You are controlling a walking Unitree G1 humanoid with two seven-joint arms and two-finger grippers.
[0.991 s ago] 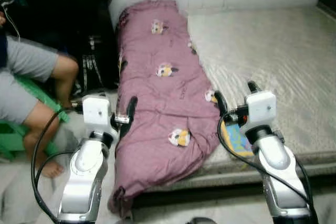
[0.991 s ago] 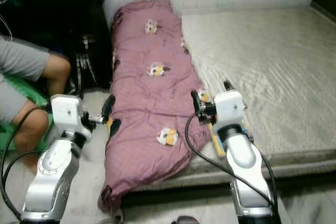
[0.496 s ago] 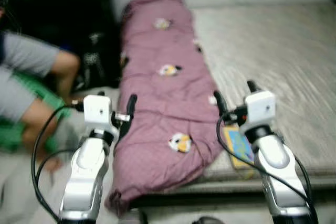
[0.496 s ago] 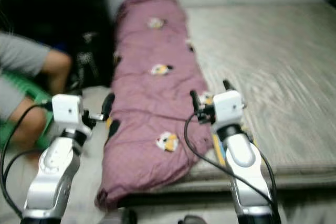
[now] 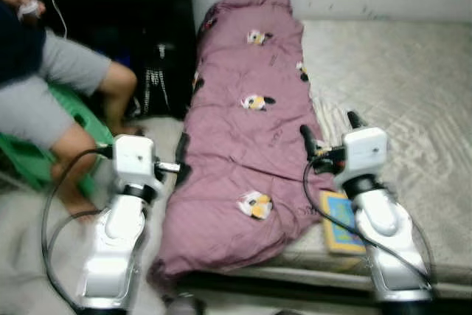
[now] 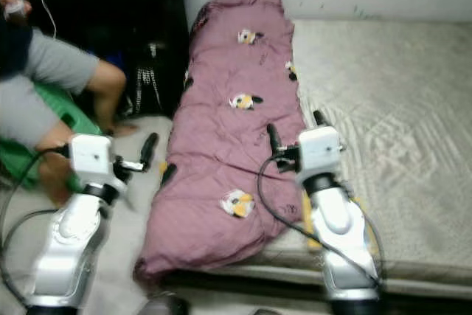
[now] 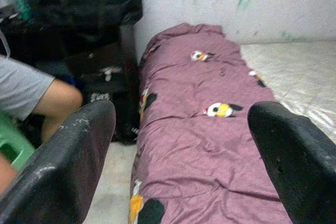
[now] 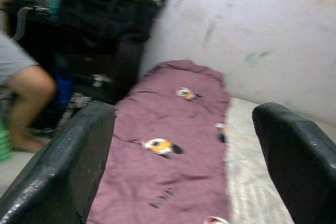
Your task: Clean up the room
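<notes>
Since view swung left a second ago, purple quilt (image 5: 247,138) now centred on mattress (image 5: 398,101) left edge; my left gripper (image 5: 179,167) and right gripper (image 5: 328,134) both spread wide, empty, flanking quilt; fold next.

Blanket (image 5: 247,145): dark marks near the middle look like printed lettering, too blurred to read; the rest is cartoon figures, no words.
Book (image 5: 341,220): colourful cover, any title too small to make out.
Black bag (image 5: 161,71): white vertical markings, maybe letters, not legible.
Wall (image 7: 294,3): green smudges, no writing.
Readable text, brands, numbers: none.
</notes>
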